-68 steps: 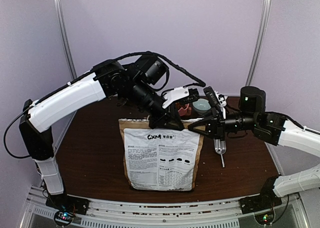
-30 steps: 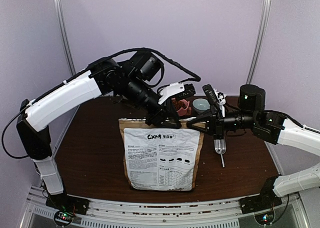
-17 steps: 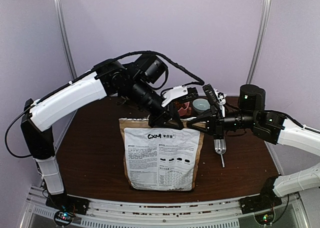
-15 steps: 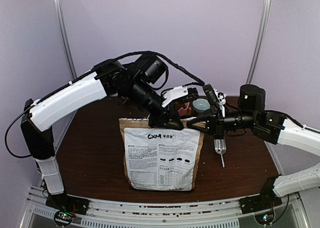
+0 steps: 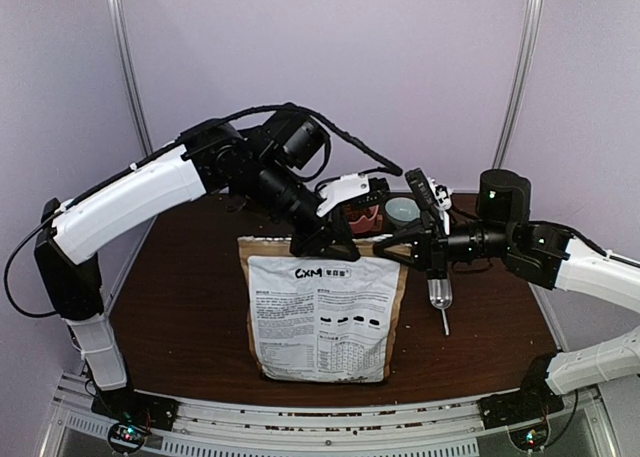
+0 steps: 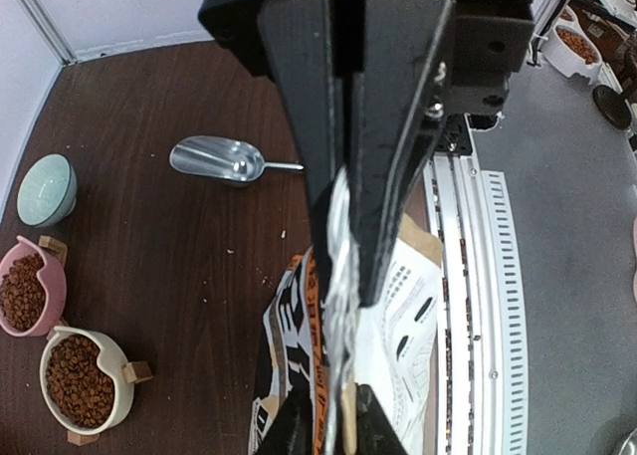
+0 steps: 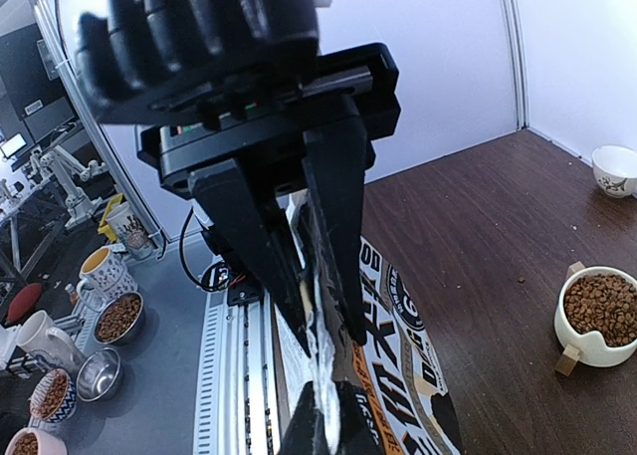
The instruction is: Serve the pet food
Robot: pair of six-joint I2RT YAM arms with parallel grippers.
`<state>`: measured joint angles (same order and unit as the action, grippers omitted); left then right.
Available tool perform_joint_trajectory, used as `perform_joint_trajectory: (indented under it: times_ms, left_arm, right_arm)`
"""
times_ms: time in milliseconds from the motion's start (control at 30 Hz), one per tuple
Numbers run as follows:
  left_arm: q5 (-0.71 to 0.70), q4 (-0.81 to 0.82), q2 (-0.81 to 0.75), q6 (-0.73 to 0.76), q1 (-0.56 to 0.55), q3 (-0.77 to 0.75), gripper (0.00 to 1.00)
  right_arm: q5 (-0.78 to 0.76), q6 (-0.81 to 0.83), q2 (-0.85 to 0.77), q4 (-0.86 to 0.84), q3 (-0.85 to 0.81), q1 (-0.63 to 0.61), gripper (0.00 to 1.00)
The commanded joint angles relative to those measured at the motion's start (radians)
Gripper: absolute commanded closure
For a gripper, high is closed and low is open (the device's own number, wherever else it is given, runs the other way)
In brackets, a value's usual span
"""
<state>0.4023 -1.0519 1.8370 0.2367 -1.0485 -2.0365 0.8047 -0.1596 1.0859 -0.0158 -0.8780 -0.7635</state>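
Pinching the upper edge of the bag (image 5: 325, 322) from above, the left gripper (image 6: 350, 271) has its two black fingers (image 6: 307, 116) pressed together on the thin crinkled seam, with only that sheet between them. Compared with half a second ago, the left wrist has slid a little to the left along the edge and now stands over the bag's top near its middle. A second ago it stood in nearly the same spot as now.

The right gripper (image 7: 325, 331) has not shifted. It is clamped tight on the same seam at the bag's right top corner, reaching in from the right.

The bag stands upright on the dark table (image 5: 190, 307) with its printed face toward the near edge, where it stood before. The scoop (image 5: 439, 295) lies on the table just right of the bag, unmoved and untouched.

The pet food (image 6: 76, 377) sits as a heap in a cream bowl (image 6: 121, 395), with another heap in a pink bowl (image 6: 55, 276) beside it. Both bowls are on the far part of the table behind the bag, apart from both grippers. A teal bowl (image 6: 45, 188) stands next to the pink one, to its right in the scene.
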Motion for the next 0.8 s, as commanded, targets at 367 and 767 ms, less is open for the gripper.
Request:
perform_joint_trajectory:
  times_ms: [367, 767]
  left_arm:
    - [-0.065, -0.011, -0.094, 0.014, 0.034, 0.061, 0.99]
    - [-0.117, -0.046, -0.118, 0.029, 0.046, 0.081, 1.00]
  right_arm:
    - [-0.021, 0.014, -0.036, -0.016, -0.030, 0.003, 1.00]
    - [-0.033, 0.023, -0.053, -0.001, -0.029, 0.010, 1.00]
